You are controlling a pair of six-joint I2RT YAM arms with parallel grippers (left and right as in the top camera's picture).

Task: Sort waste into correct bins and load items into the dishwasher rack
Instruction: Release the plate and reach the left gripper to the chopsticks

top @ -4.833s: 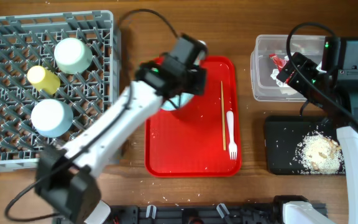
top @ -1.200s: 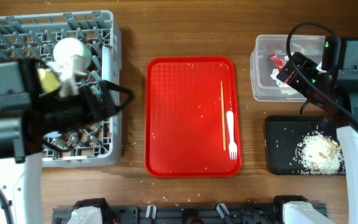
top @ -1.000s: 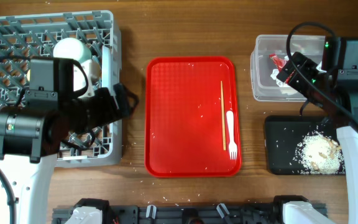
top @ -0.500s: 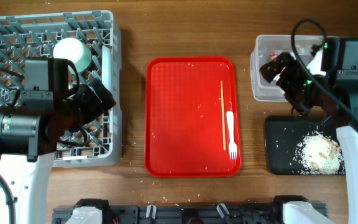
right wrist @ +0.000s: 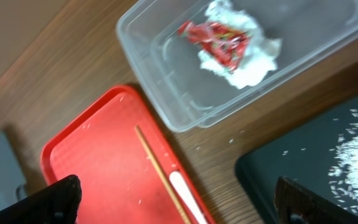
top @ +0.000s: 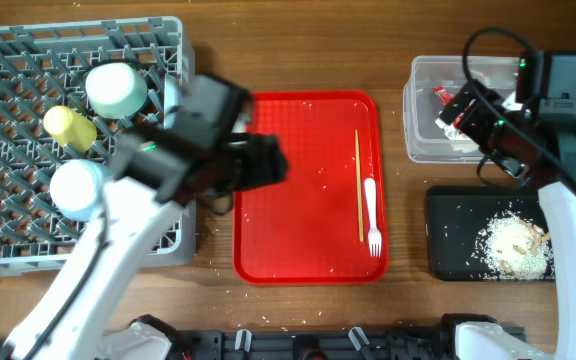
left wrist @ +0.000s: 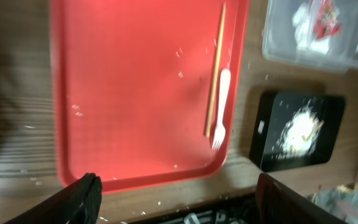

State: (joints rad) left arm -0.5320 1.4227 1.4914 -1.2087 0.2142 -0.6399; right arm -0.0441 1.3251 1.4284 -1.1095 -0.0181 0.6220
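Note:
The grey dishwasher rack (top: 28,230) at the left holds a pale green bowl (top: 118,88), a yellow cup (top: 70,127) and a pale blue bowl (top: 78,188). A pale plate edge (top: 171,98) stands at its right side. My left gripper (top: 260,165) (left wrist: 179,199) hangs open and empty over the red tray's left part. A wooden stick (top: 358,185) (left wrist: 216,68) and a white fork (top: 372,215) (left wrist: 219,112) lie on the tray's right side. My right gripper (top: 463,105) (right wrist: 179,205) is open and empty above the clear tub (top: 423,140) (right wrist: 166,93), which holds the red wrapper (right wrist: 216,37) and napkin (right wrist: 247,62).
The red tray (top: 298,230) (left wrist: 123,93) sits mid-table with a few rice grains on it. The black tray (top: 453,250) (left wrist: 272,149) (right wrist: 291,174) at the front right holds a heap of rice (top: 516,245). Bare wood separates rack, tray and bins.
My left arm has swung right from above the rack to the red tray's left part, uncovering the cup and bowls. My right gripper has stayed over the clear tub.

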